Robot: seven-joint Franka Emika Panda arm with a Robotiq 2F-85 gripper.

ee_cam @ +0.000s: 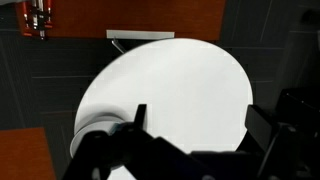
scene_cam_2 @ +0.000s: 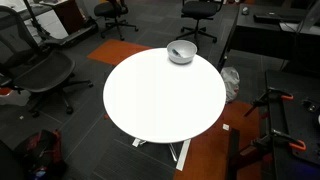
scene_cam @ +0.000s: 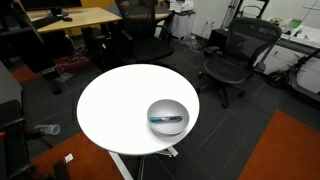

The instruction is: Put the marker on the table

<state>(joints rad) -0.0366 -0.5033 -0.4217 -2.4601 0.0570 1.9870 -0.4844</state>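
marker [scene_cam: 166, 119] lies inside bowl [scene_cam: 168, 108], bowl sits near edge of table [scene_cam: 110, 100]. gripper [ee_cam: 198, 118] shows at far left of first exterior view and in wrist view: jaws spread wide, nothing between them, above bare tabletop, bowl at lower left of that frame.

risks as we judge them:
- marker lies low against curved wall, so pinch may slip or fingers may strike rim
- bowl likely unfixed, a nudge may slide it off edge
- slim round marker may roll off table once released
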